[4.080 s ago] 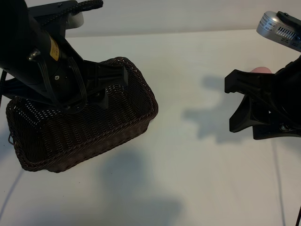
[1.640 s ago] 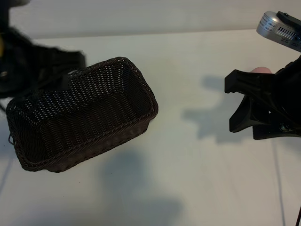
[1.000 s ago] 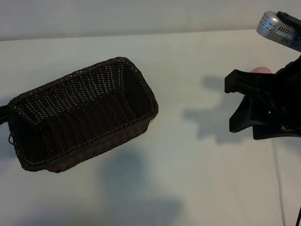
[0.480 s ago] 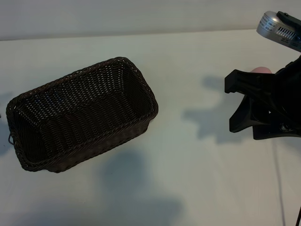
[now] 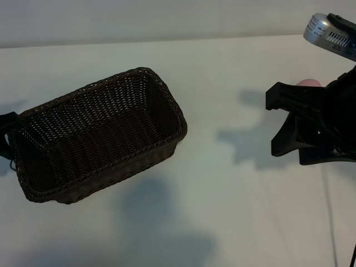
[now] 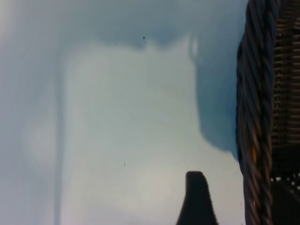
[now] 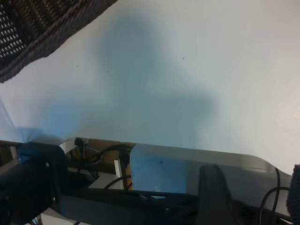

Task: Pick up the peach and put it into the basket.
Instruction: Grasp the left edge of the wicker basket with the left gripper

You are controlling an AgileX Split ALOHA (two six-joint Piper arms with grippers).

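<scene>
The dark brown wicker basket (image 5: pixel 100 133) lies empty on the white table at the left. Only a pink sliver of the peach (image 5: pixel 308 83) shows behind my right gripper (image 5: pixel 275 123); the rest is hidden. That gripper hovers at the right, open, with nothing between its fingers, also in its wrist view (image 7: pixel 253 187). My left gripper (image 5: pixel 5 129) is at the view's left edge, by the basket's end. Its wrist view shows one finger (image 6: pixel 197 199) over bare table next to the basket's rim (image 6: pixel 255 117), holding nothing.
A silver camera housing (image 5: pixel 329 33) sits above the right arm. The white table (image 5: pixel 222 211) stretches between basket and right gripper. The right wrist view shows the table's edge (image 7: pixel 197 152) with cables and a frame beyond it.
The left arm has pulled back from over the basket to the left edge, slipped nearly out of view, and now shows again there. Basket and right arm have not moved.
</scene>
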